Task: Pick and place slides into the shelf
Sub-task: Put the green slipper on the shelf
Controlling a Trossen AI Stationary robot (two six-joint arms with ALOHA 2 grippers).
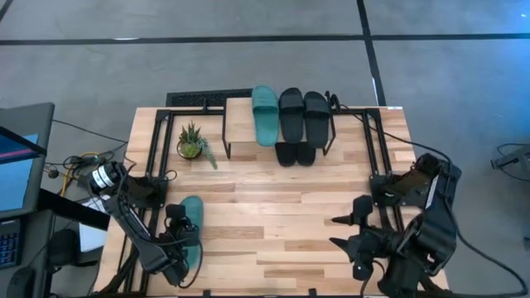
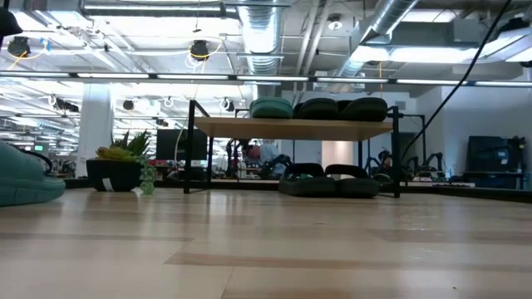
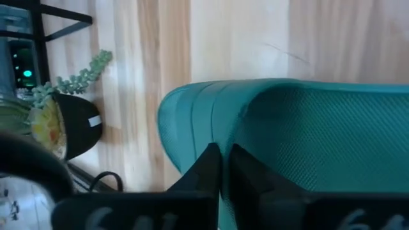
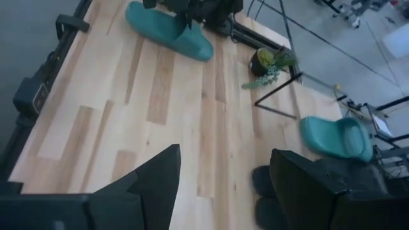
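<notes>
left gripper sits at the counter's near-left corner, fingers clenched together, tips pressed against the edge of a teal slide lying flat on the counter there. can't tell if any of the slide is actually pinched between them. same slide shows at the far end of the right wrist view w/ the left arm over it, and as a teal hump at the left edge of the low view.

right gripper hangs over the near-right corner, fingers spread wide, nothing in them.

mid-left, nearer the far edge: small potted plant in a dark pot, just beside the shelf's left legs.

shelf stands at the far edge, centre. on its top board: second teal slide on the left, touching a black pair to its right. under the board, on the counter, another black pair, toes poking out toward the near side.
</notes>
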